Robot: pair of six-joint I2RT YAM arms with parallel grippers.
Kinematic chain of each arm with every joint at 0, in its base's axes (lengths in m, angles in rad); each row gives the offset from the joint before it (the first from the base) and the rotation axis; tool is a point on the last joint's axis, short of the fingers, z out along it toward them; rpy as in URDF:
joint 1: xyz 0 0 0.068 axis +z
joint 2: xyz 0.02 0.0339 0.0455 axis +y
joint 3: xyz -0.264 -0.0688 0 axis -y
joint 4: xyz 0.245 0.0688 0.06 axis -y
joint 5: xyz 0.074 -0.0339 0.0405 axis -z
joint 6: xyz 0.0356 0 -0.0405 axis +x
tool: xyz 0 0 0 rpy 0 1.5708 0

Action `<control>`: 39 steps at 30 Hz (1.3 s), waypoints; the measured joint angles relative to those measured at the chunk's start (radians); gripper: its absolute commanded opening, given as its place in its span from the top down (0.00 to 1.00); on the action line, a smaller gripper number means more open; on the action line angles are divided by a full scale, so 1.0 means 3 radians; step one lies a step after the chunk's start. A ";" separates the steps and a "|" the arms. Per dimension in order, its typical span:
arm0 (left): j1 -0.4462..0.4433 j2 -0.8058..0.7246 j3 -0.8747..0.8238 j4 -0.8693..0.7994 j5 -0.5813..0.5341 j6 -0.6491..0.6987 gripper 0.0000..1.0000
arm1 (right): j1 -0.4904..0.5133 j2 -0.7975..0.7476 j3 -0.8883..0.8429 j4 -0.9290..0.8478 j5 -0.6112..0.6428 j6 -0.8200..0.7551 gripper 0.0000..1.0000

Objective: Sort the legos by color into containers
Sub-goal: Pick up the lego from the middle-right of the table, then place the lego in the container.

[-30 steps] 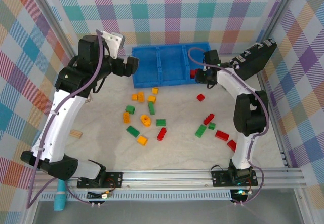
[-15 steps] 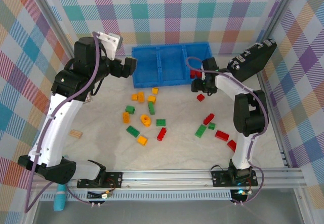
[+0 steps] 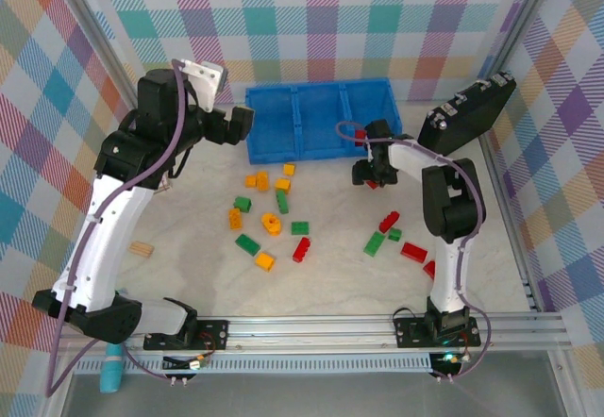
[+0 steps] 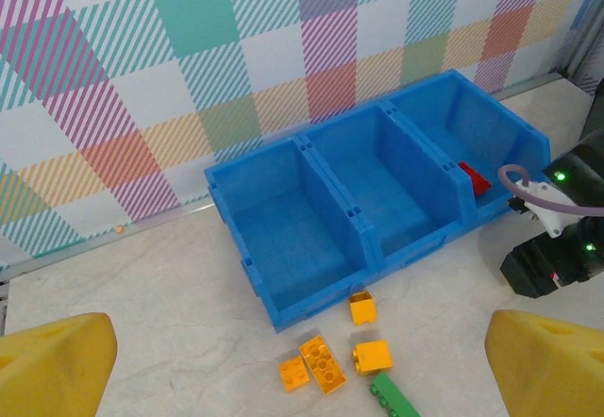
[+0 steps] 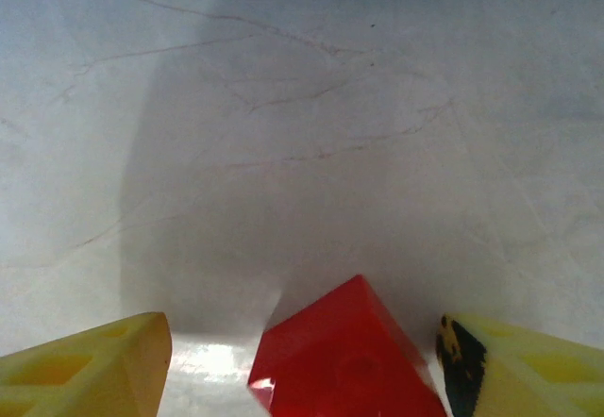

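We note the right gripper (image 3: 371, 174) parted astride a red lego (image 5: 342, 365), left gripper (image 3: 243, 123) wide. Sitting cornerwise, it may squirt free on closing.

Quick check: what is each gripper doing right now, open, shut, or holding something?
Left gripper: open, holding nothing.
Right gripper: open, straddling a red lego with gaps on both sides, not gripping it.

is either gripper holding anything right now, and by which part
Nothing is held. The right gripper stands open around a small red plastic studded brick lying on the table, not clamped on it. The left gripper hangs open and empty.
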 measured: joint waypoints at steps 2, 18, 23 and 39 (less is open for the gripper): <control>0.0000 -0.0013 -0.0001 0.0000 -0.0013 0.0011 0.00 | 0.0003 0.0025 0.0062 -0.0060 0.0028 0.0020 0.35; 0.0000 -0.0050 -0.0042 0.0001 -0.0036 0.0038 0.00 | 0.0006 0.0108 0.0183 -0.0233 0.0137 0.0074 0.63; 0.0000 -0.0079 -0.0088 0.0004 -0.0037 0.0050 0.00 | 0.0018 0.0108 0.0196 -0.0282 0.0145 0.0075 0.67; 0.0000 -0.0184 -0.0156 0.0078 -0.0142 0.0122 0.00 | 0.0015 0.0092 0.1517 -0.0815 0.0308 -0.0121 0.71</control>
